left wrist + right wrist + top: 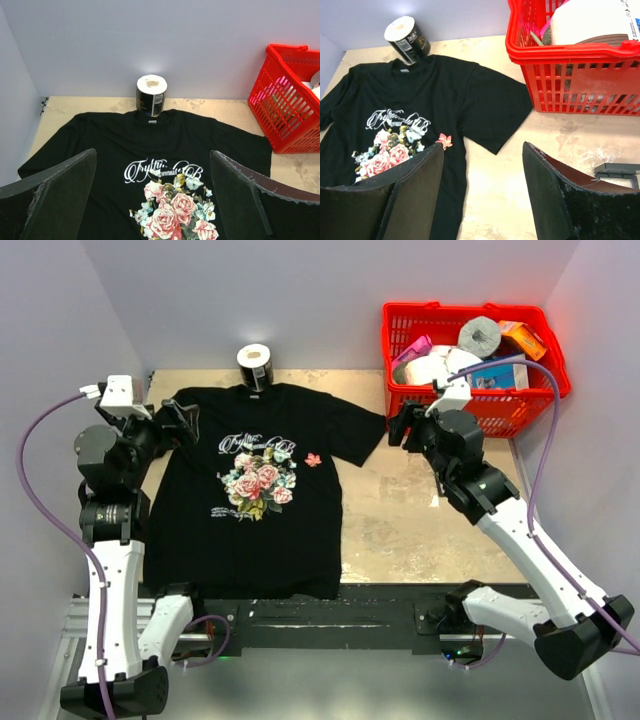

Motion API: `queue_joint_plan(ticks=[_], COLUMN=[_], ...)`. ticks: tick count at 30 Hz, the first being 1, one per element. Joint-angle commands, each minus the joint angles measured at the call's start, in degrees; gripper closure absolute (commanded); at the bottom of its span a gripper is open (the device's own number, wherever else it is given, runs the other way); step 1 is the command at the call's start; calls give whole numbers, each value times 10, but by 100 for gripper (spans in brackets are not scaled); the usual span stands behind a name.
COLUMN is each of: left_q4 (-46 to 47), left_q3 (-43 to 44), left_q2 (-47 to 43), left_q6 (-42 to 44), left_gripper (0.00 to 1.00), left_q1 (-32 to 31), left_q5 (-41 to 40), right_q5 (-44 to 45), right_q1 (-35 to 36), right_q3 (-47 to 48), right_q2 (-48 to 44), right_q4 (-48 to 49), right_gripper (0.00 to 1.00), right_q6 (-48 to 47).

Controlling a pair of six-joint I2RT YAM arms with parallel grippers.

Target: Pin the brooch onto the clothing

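Note:
The clothing (250,530), a black T-shirt with a rose print and white script, lies flat on the table. The brooch (313,460), a tiny pink flower, sits on the shirt's chest just right of the print; the right wrist view shows the brooch (444,140) close to my right gripper's left fingertip. My right gripper (397,426) hovers open above the shirt's right sleeve and bare table, holding nothing (482,146). Over the left sleeve, my left gripper (183,420) stands wide open and empty, its fingers framing the print in the left wrist view (152,155).
A black-wrapped roll (255,365) stands at the shirt's collar. A red basket (500,415) full of rolls and boxes fills the back right corner. White walls close in on the left, back and right. A grey flat piece (617,170) lies near the basket.

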Motion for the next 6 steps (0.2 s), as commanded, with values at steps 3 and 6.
queue_joint_plan(ticks=[3,6], left_q4=[-6,-12], left_q3=[-21,-21], left_q2=[-3,5], left_q6=[-8,-8], left_gripper=[1,1], left_q1=[1,1], left_q5=[1,5], right_q5=[32,31], right_q1=[-1,-1], right_q3=[-7,-9], right_q2=[-3,2], right_q4=[-1,2], right_gripper=[32,32], right_q6=[5,4])
